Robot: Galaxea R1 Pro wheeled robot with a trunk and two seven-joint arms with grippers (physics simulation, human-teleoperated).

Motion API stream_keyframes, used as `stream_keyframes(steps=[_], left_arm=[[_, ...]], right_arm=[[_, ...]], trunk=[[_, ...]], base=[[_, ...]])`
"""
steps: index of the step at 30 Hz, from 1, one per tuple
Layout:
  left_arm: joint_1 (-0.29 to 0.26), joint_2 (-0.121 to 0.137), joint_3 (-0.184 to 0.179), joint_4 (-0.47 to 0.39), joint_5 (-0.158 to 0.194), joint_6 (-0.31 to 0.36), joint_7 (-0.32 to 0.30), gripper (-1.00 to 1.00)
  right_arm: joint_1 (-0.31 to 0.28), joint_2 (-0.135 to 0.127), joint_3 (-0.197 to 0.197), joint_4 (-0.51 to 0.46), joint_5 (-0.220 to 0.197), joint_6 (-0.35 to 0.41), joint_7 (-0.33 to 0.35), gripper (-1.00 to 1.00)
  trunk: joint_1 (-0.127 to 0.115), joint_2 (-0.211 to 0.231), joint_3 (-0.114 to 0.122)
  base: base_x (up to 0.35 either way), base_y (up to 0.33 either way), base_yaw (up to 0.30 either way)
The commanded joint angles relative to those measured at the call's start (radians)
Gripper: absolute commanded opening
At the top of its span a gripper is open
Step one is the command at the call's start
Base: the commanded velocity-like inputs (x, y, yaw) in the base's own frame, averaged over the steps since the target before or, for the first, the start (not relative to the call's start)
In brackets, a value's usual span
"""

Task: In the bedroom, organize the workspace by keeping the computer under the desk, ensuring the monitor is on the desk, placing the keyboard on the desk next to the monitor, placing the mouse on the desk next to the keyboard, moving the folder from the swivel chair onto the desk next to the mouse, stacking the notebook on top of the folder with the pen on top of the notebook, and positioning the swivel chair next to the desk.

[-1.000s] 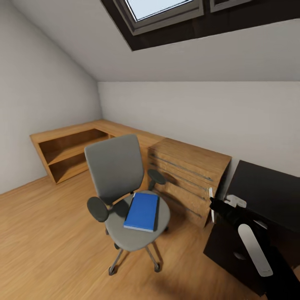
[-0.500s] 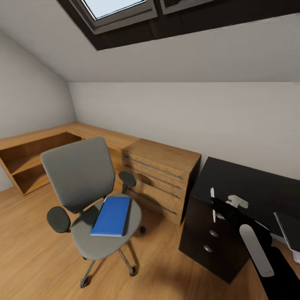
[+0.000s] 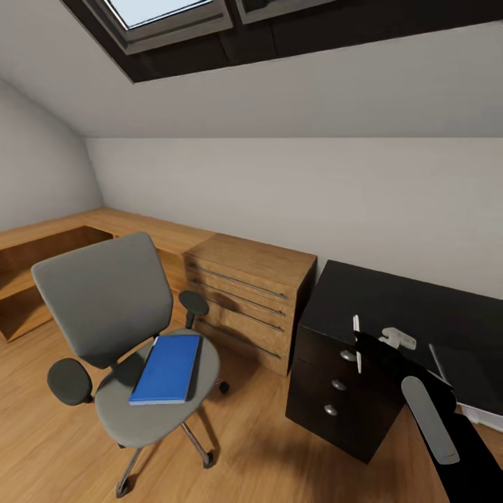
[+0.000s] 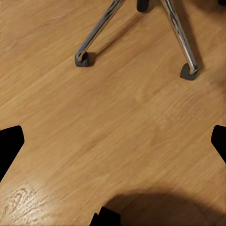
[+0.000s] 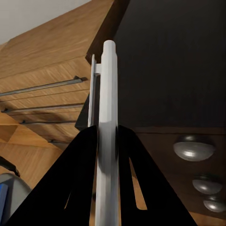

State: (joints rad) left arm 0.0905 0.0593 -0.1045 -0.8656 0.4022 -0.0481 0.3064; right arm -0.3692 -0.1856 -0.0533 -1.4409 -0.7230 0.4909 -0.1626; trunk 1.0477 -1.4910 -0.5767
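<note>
View panned right, one folder [image 3: 165,369], one pen [image 5: 108,136]

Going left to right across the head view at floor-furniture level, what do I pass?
swivel chair with the folder on its seat → wooden dresser → desk with its black drawer unit → right gripper holding the pen upright.

Blue folder [image 3: 166,368], grey swivel chair [image 3: 105,307], black desk [image 3: 391,314].
</note>
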Motion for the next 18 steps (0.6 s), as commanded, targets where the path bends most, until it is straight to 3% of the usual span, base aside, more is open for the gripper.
stream_keyframes(steps=[1, 5, 13, 18], left_arm=[[0.000, 0.002, -0.006, -0.001, 0.010, -0.005, 0.008, 1.00], [0.000, 0.002, -0.007, -0.001, 0.010, -0.005, 0.008, 1.00], [0.000, 0.003, -0.006, -0.001, 0.010, -0.006, 0.008, 1.00], [0.000, 0.004, -0.005, -0.001, 0.011, -0.006, 0.008, 1.00]], right_arm=[[-0.001, 0.000, 0.000, -0.001, -0.012, 0.003, -0.006, -1.00], [-0.001, 0.000, 0.001, 0.000, -0.012, 0.001, -0.006, -1.00], [-0.001, 0.000, 0.001, 0.007, -0.012, -0.003, -0.005, -1.00], [-0.001, 0.000, 0.001, 0.008, -0.011, -0.003, -0.005, -1.00]], trunk=[[0.000, -0.001, -0.001], [0.000, -0.001, -0.001], [0.000, -0.001, -0.001], [0.000, -0.001, -0.001]], base=[[0.000, -0.001, -0.017], [0.097, 0.000, -0.008], [0.284, 0.000, -0.001], [0.135, 0.000, 0.000]])
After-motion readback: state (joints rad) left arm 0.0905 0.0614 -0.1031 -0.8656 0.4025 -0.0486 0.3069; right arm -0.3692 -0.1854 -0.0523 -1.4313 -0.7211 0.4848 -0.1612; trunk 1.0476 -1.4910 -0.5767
